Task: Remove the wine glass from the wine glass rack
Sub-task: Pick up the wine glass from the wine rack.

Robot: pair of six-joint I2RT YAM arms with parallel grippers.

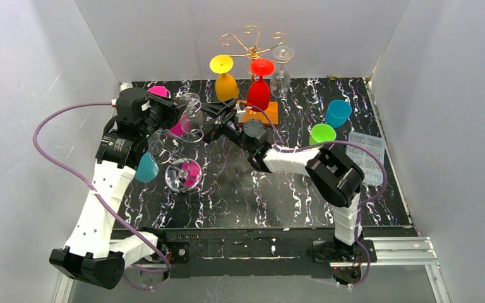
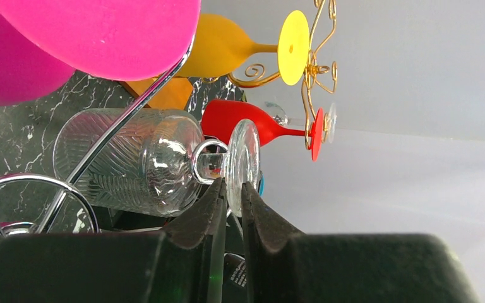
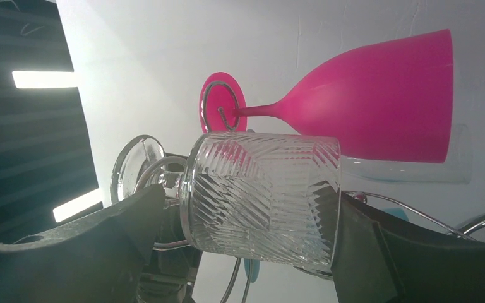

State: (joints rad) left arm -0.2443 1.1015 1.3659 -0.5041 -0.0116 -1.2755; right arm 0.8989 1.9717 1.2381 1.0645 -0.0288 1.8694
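Observation:
A clear ribbed wine glass (image 2: 132, 161) hangs upside down, its stem in a ring of the chrome wire rack (image 2: 126, 117) at the table's left (image 1: 164, 148). My left gripper (image 2: 232, 186) is shut on the rim of the glass's foot (image 2: 245, 151). My right gripper (image 3: 246, 221) is open wide, with its fingers (image 3: 120, 221) on either side of the same glass's bowl (image 3: 259, 196). I cannot tell whether they touch it. In the top view both grippers meet at the glass (image 1: 192, 108).
Pink glasses (image 3: 379, 95) and a teal one (image 1: 146, 169) hang on the chrome rack. A gold rack (image 1: 252, 41) at the back holds yellow (image 1: 225, 82), red (image 1: 259, 88) and clear glasses. Green (image 1: 322, 134) and blue (image 1: 338, 113) cups and a plastic box (image 1: 366, 158) stand on the right.

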